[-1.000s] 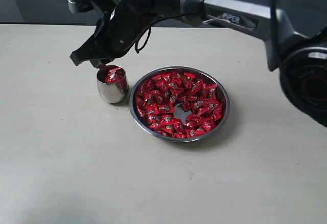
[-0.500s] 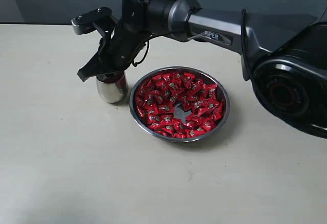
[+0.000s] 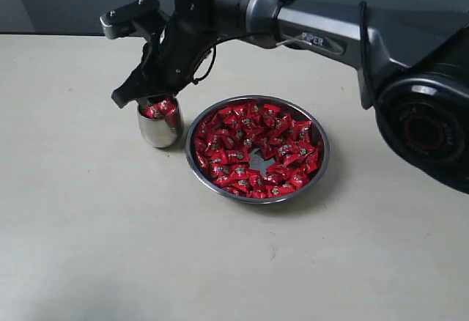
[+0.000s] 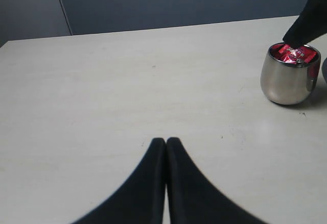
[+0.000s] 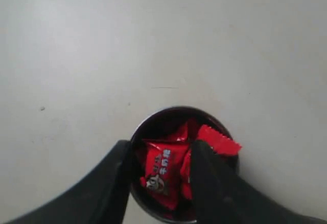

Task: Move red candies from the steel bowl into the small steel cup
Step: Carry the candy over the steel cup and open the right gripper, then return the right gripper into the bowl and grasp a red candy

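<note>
Red candies (image 5: 161, 170): one lies btwn the parted tips of the R gripper (image 5: 161, 150), atop others in the small steel cup (image 5: 168, 110), just beside the steel bowl (image 3: 256, 199) w/ the rest; L gripper (image 4: 166, 143) closed, empty, apart from the cup.

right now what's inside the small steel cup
Red candies reach the rim of the small steel cup, one wrapper poking over the edge. The right gripper at its mouth and the top candies hide anything deeper.
</note>
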Controlling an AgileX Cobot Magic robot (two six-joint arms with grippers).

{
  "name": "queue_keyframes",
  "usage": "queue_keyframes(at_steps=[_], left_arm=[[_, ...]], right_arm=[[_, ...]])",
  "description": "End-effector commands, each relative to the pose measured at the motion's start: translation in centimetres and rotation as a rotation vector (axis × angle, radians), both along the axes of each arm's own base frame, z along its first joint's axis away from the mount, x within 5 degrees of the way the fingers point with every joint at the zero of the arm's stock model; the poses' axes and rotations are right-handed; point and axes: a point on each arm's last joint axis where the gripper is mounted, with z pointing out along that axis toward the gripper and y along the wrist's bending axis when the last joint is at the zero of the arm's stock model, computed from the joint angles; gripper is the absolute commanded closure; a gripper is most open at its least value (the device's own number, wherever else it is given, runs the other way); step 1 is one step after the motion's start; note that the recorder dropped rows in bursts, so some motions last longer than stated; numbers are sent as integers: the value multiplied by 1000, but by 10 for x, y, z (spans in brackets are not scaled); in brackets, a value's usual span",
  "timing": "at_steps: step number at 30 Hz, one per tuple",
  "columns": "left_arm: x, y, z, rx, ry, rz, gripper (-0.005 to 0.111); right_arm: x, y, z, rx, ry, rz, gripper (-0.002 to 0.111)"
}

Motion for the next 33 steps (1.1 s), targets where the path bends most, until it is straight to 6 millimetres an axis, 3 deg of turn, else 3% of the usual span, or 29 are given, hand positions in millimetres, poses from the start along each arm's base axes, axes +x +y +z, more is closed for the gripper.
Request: queue_keyframes(at_steps=[1, 9, 14, 23, 33], left_arm=[[0, 0, 4, 3, -19, -5, 106], [0, 0, 4, 3, -19, -5, 106], [0, 0, 4, 3, -19, -5, 106], [0, 0, 4, 3, -19, -5, 106], [0, 0, 4, 3, -19, -5, 106]], right_arm=[[-5, -9, 41, 20, -43, -12, 70], [-13, -48, 90, -104, -49, -89, 70], [-9, -85, 92, -164, -21, -177, 70], [-18, -155, 51, -177, 6, -298, 70], [-26, -165, 10, -204, 30, -307, 70]])
